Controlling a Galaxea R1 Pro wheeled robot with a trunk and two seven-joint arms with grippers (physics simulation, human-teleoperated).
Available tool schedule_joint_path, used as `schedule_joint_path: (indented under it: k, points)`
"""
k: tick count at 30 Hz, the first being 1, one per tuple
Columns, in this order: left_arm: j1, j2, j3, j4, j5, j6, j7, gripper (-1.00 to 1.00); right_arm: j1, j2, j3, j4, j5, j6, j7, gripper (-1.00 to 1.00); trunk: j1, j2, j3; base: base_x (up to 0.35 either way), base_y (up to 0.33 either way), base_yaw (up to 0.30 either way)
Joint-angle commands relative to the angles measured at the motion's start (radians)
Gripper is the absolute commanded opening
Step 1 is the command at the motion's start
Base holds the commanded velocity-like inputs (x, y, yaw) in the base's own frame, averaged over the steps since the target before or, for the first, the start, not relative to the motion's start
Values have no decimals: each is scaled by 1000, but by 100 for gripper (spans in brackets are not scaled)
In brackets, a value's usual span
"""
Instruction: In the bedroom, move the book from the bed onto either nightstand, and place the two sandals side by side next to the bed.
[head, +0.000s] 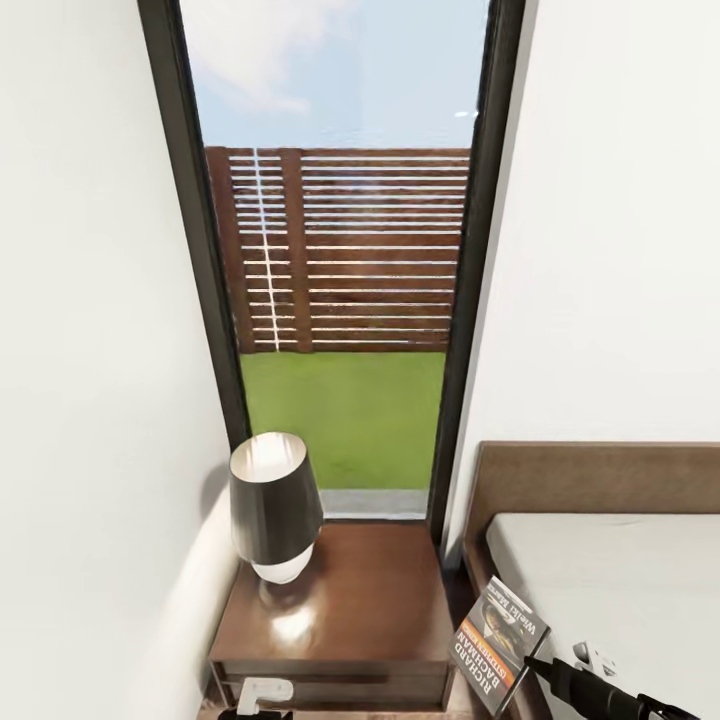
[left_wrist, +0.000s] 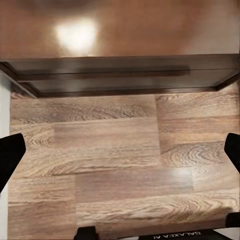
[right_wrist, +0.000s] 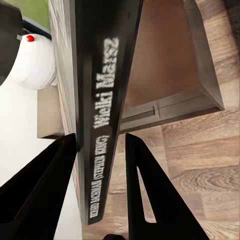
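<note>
Beside nightstand (head: 340, 610), right claw (right_wrist: 100, 165) grips book (head: 498, 640), tilted.

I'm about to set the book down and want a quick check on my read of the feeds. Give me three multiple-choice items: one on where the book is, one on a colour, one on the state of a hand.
1. Where is the book?
A. Flat on the mattress
B. Held up between the nightstand and the bed
C. Lying on the nightstand top

2. What colour is the lamp shade on the nightstand?
A. Dark, near black
B. Bright blue
C. Red

3. What state is the right hand in?
A. Open and empty
B. Shut on the book
C. Shut on the lamp

Answers:
1 B: the head view shows it tilted in the air in the gap beside the bed frame.
2 A: the shade is dark above a white base.
3 B: the right wrist view shows both fingers pressed against the book's sides.
</note>
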Motion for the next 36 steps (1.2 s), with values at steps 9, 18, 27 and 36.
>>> schedule_joint_path:
  k: [9,18,27,36]
  points:
    - [-1,0,9,1,-10,-3,-1,100,-1,0,4,3,-11,7,5,-100,1,-1,-1,328,0,0]
    - [-1,-1,9,1,-10,-3,-1,100,-1,0,4,3,-11,7,5,-100,1,-1,-1,325,0,0]
    - [0,0,9,1,-10,-3,-1,100,-1,0,4,3,-11,7,5,-100,1,-1,-1,98,0,0]
    - [-1,0,9,1,-10,-2,-66,100,-1,0,4,3,-11,7,5,-100,1,-1,-1,3,0,0]
